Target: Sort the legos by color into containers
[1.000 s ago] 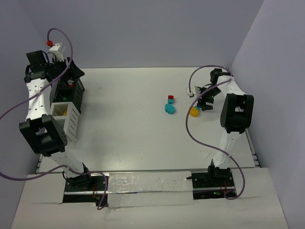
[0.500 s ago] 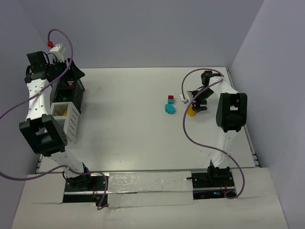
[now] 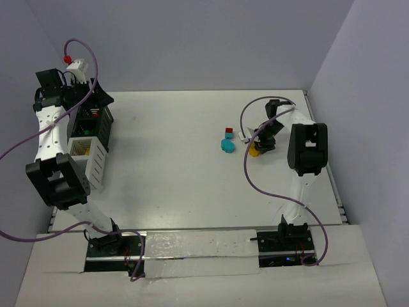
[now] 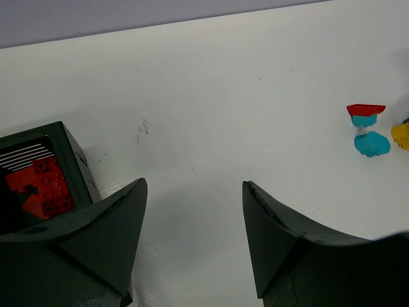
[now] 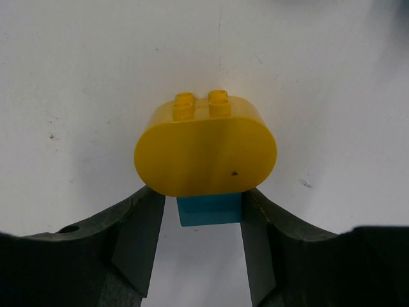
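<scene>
The legos are lying in several places, with a few loose on the table (image 3: pixel 179 160) around the right gripper (image 5: pixel 203 206), and some red ones (image 4: pixel 41 184) sitting inside the black container (image 4: pixel 71 167) under the left gripper (image 4: pixel 195 185). The right gripper is reaching down over a yellow lego (image 5: pixel 204 150), an oval piece with two studs, which is resting on a cyan block (image 5: pixel 209 210). Its fingers (image 5: pixel 137 236) are standing close on either side of that block, beneath the yellow rim. The right finger is looking flush against the block while a thin strip of table is showing beside the left one, so I cannot tell whether the jaws are pinching it. Off this gripper's left side, in the top view, a red lego (image 3: pixel 229 130) is touching a small cyan piece (image 3: pixel 228 136), with a cyan rounded lego (image 3: pixel 227 145) lying just beside them. The left gripper is hovering with its fingers spread wide and nothing between them, the black container's corner sitting beneath its left finger. The white container (image 3: pixel 86 157) is standing against the black one, on the side toward that arm's base
</scene>
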